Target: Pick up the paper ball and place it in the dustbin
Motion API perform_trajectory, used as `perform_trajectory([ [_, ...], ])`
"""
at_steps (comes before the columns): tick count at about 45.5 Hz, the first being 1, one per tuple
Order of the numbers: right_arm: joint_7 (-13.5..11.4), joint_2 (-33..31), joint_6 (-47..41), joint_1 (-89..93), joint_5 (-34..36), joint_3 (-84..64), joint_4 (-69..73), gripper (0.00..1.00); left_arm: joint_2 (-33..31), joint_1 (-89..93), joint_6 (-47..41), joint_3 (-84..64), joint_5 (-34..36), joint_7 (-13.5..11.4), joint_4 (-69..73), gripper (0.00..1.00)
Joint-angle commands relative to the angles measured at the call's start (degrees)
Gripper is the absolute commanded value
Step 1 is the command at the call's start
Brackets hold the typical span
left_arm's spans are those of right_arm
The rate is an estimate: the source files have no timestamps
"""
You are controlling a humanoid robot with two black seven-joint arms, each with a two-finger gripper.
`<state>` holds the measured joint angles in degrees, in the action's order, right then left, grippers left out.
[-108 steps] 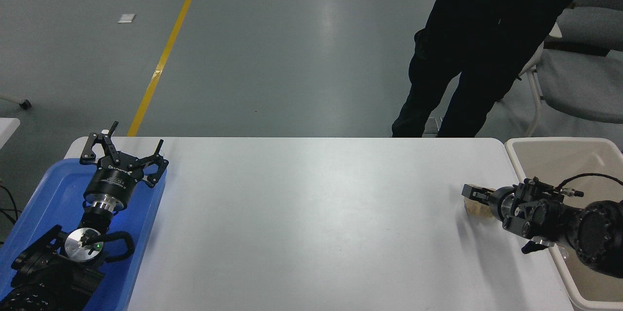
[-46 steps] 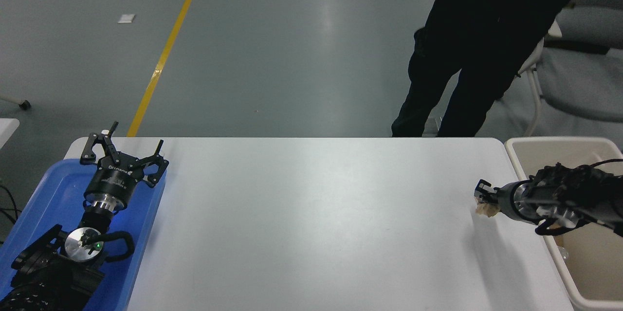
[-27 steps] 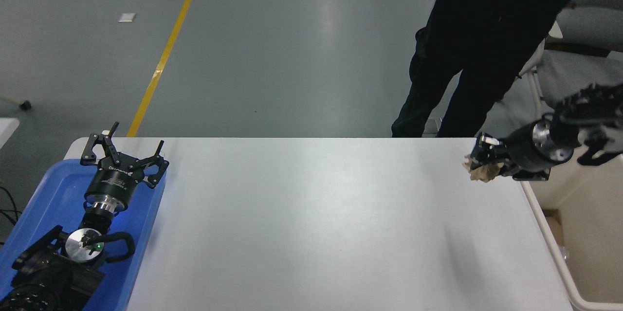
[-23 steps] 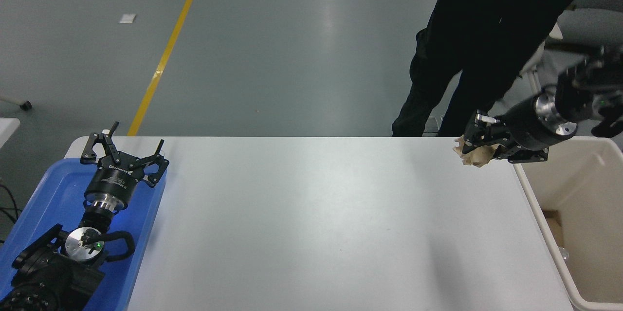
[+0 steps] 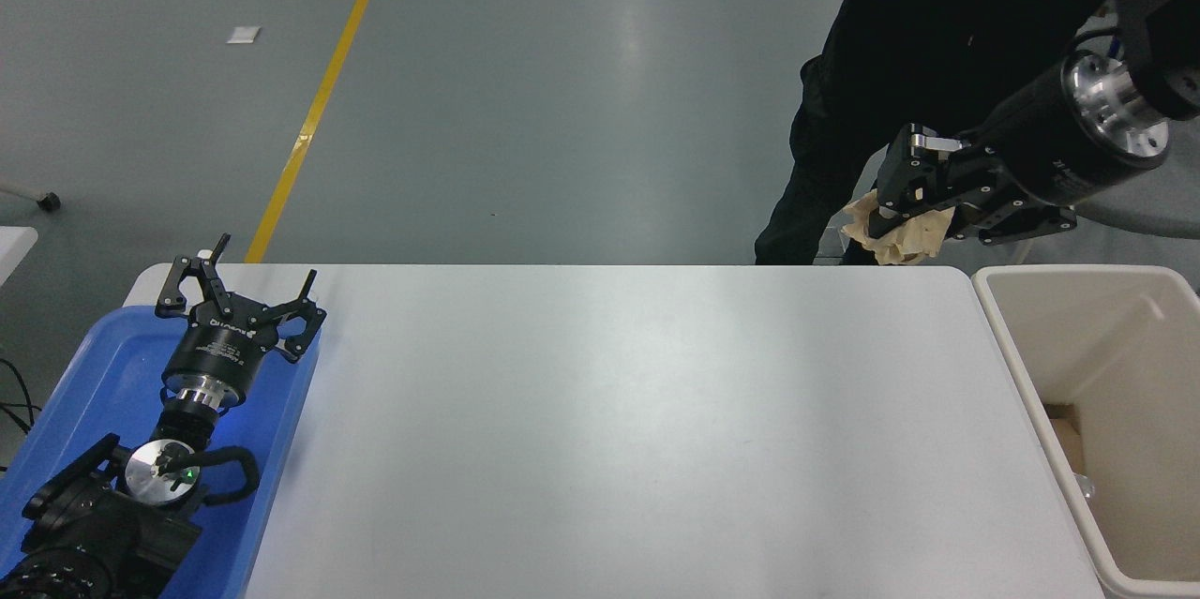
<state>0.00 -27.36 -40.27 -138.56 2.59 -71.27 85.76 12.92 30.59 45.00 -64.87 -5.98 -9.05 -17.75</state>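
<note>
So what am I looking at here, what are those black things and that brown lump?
This one picture comes from a camera high on a robot, looking down over its white table. The black things are its two arms. The left tool sits open, parked over a blue tray. The right tool is lifted high, shut on the brown lump, a paper ball, above the table's far right corner. The beige dustbin at the right is where the ball should go. A person in dark clothes stands behind.
</note>
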Motion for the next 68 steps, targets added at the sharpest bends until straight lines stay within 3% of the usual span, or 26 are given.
perform_trajectory([
  [1,-0.3,0.1,1.6,-0.7,-0.5,-5.1,-1.2,0.00,0.0,0.0,0.0,0.0,0.0,0.0,0.0,0.99],
  [15,-0.2,-5.8,7.3,7.9,-0.7,-14.7,-8.1,0.00,0.0,-0.2,0.0,-0.2,0.0,-0.1,0.0,0.99],
  [32,-0.1,-16.8,11.3,38.3,-1.3,-5.8,-32.7,0.00,0.0,-0.2,0.0,-0.2,-0.1,-0.2,0.0,0.99],
  [50,0.2,-15.0,13.1,75.2,-1.4,20.7,-61.3,0.00,0.0,-0.1,0.0,-0.3,0.0,-0.2,0.0,0.99],
  [68,-0.1,-9.3,26.6,86.8,-1.4,26.6,-67.7,0.00,-0.1,-0.1,0.0,-0.3,0.0,-0.2,0.0,0.99],
])
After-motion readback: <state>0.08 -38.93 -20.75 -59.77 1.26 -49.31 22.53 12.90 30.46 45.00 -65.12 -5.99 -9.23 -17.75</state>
